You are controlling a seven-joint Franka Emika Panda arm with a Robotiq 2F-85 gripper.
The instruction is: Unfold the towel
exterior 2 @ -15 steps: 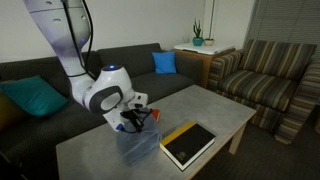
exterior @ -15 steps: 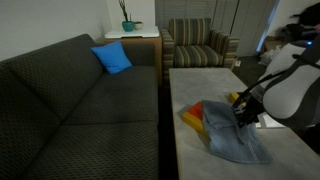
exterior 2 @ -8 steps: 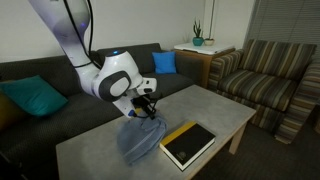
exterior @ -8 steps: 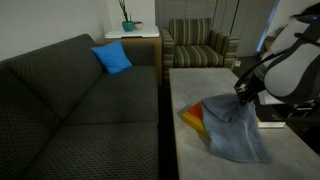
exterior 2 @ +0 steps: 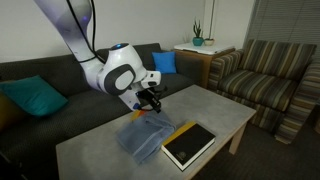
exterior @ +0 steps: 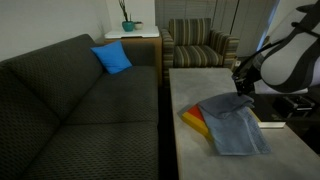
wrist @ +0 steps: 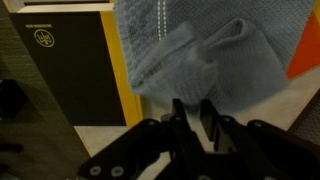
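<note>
- Lying wrinkled and mostly flat on the grey table (exterior: pixel 197 84): the towel (exterior: pixel 236 125), toward the near end of the tabletop in an exterior view.
- Draped over part of the orange-and-yellow box (exterior: pixel 191 117), leaving the box's corner bare at the cloth's left side.
- Poised right at the towel's far edge, coming in from the right: the gripper (exterior: pixel 243 92).
- In the wrist view, fingers (wrist: pixel 183 115) drawn close together with only a narrow gap, tips at the rumpled edge of the cloth.
- Cannot tell whether a fold is actually pinched between them.
- Left of the table, a dark sofa (exterior: pixel 70 100) with a bright blue pillow (exterior: pixel 112 58) at its far end.
- Beyond the table's far end, a striped armchair (exterior: pixel 200 45).
</note>
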